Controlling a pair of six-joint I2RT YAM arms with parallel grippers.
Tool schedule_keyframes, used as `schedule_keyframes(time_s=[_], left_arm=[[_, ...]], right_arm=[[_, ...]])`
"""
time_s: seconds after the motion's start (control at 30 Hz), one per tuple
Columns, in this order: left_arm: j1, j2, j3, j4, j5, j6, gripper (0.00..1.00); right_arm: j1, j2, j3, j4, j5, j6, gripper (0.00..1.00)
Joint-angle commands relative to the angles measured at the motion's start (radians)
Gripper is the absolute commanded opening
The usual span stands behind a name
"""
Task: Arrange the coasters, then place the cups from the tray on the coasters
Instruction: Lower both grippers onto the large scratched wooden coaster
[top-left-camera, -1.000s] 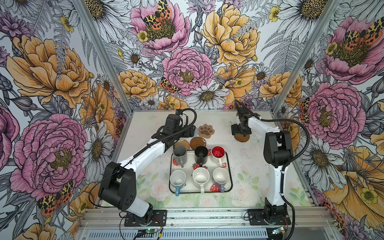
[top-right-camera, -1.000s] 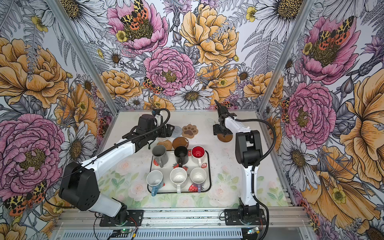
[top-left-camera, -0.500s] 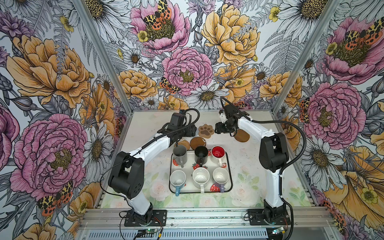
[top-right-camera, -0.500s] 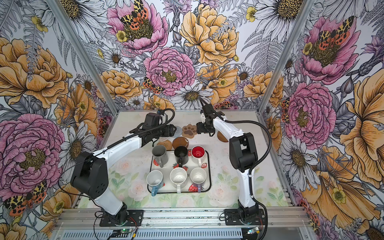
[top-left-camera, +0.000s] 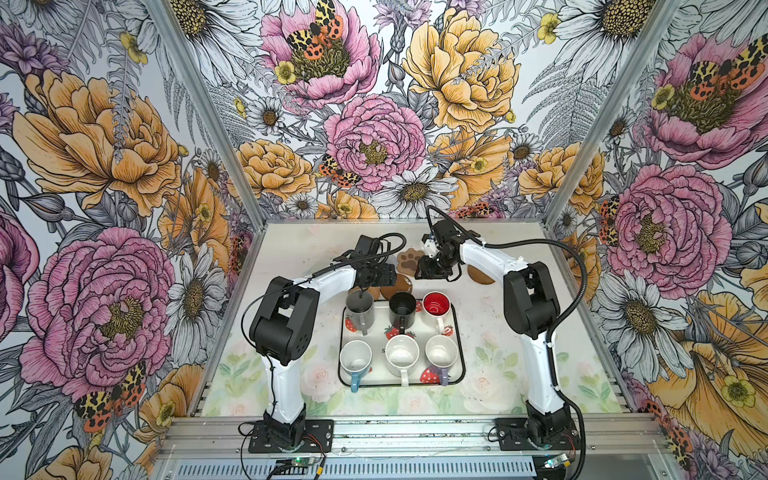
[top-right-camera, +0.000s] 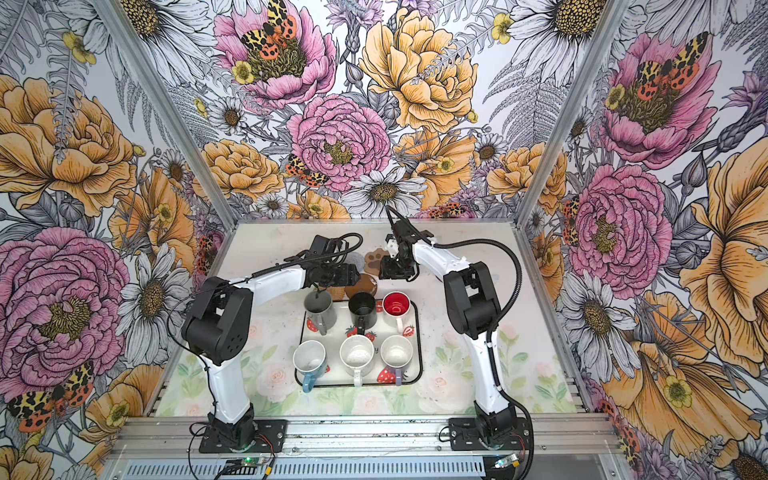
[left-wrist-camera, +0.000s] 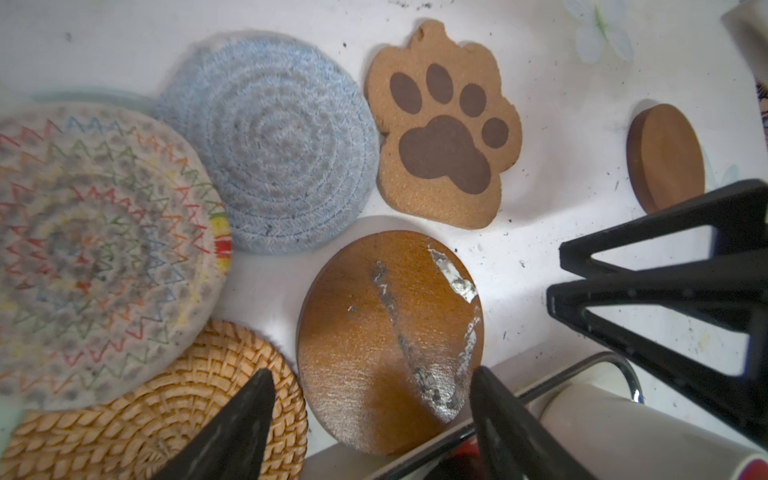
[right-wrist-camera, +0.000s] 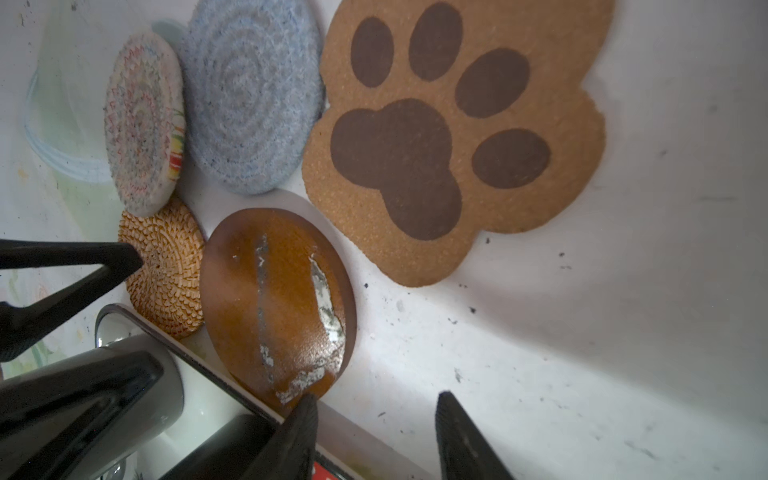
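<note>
Six cups stand on the strawberry tray (top-left-camera: 462, 357), the grey cup (top-left-camera: 359, 309) and the black cup (top-left-camera: 402, 307) in its back row. The coasters lie clustered behind it: the patterned one (left-wrist-camera: 95, 249), grey woven (left-wrist-camera: 270, 145), paw-shaped (left-wrist-camera: 444, 129), rattan (left-wrist-camera: 166, 407) and a scratched brown disc (left-wrist-camera: 390, 332). A plain brown disc (left-wrist-camera: 665, 158) lies apart. My left gripper (left-wrist-camera: 370, 390) hangs open over the scratched disc. My right gripper (right-wrist-camera: 378, 401) is open over bare table, one finger at the scratched disc's (right-wrist-camera: 274, 299) edge by the tray's back rim.
The two grippers (top-left-camera: 390, 277) (top-left-camera: 432, 274) are close together behind the tray. The floral back wall stands just beyond the coasters. The right arm partly covers the lone brown disc (top-left-camera: 480, 275).
My right gripper has swung left from the lone brown disc to beside the scratched disc, and its jaws have narrowed. The left gripper has shifted right over the coasters.
</note>
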Motion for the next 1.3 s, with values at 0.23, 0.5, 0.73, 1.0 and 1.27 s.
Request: schedule_keyframes(time_s=[0.23, 0.5, 0.73, 1.0, 1.27], left_arm=[[0.012, 0.049, 0.038, -0.001, 0.068, -0.035, 0.75], [0.01, 0.079, 0.033, -0.001, 0.069, -0.058, 0.74], [0.011, 0.108, 0.047, 0.0, 0.099, -0.069, 0.73], [-0.003, 0.138, 0.059, 0.0, 0.132, -0.083, 0.72], [-0.033, 0.183, 0.108, 0.002, 0.172, -0.097, 0.72]], right_arm=[[0.011, 0.057, 0.016, 0.049, -0.089, 0.043, 0.48], [0.013, 0.077, 0.005, 0.063, -0.127, 0.055, 0.48], [0.013, 0.081, -0.013, 0.078, -0.155, 0.064, 0.48], [0.008, 0.083, -0.028, 0.088, -0.174, 0.067, 0.47], [-0.024, 0.066, -0.054, 0.094, -0.174, 0.07, 0.46]])
